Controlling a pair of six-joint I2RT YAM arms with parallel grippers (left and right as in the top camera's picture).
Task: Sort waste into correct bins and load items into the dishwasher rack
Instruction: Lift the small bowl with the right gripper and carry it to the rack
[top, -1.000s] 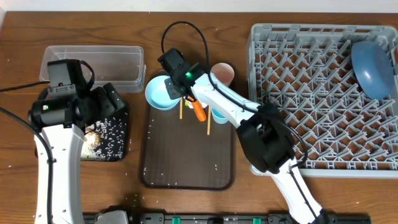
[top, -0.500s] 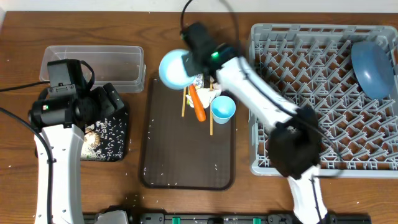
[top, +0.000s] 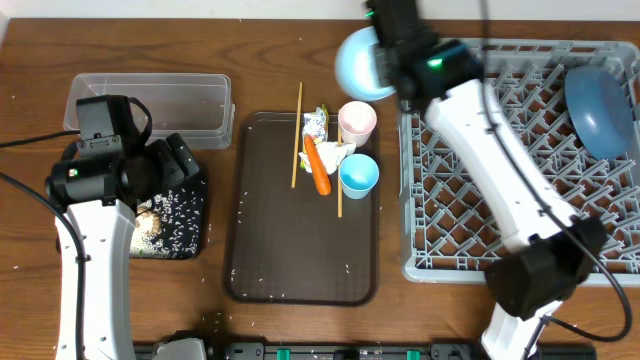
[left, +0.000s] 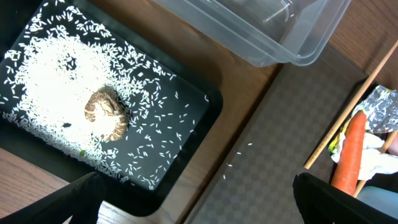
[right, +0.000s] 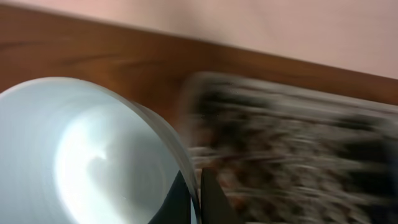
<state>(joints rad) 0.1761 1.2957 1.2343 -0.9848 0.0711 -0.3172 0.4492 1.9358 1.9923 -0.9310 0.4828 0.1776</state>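
Note:
My right gripper (top: 385, 62) is shut on the rim of the small light-blue bowl (top: 357, 64) and holds it in the air beside the grey dishwasher rack's (top: 520, 255) back left corner; the right wrist view shows the bowl (right: 93, 155) pinched between the fingers (right: 199, 199). The large blue bowl (top: 600, 105) leans in the rack's back right. On the brown serving tray (top: 300, 250) lie two chopsticks (top: 297, 135), an orange carrot (top: 318, 166), wrappers (top: 317, 122), a pink cup (top: 357, 120) and a light-blue cup (top: 359, 175). My left gripper (left: 193, 199) is open over the black tray (left: 186, 137) holding rice (left: 50, 81) and a brown scrap (left: 107, 112).
The clear plastic tub (top: 150, 105) stands at the back left, behind the black tray (top: 175, 225). Loose rice grains lie on the brown tray's front part. The left arm (top: 95, 200) stands over the table's left side.
My right gripper has lifted the small light-blue bowl off the brown tray and carried it right and back, to the rack's corner. The left arm has not moved.

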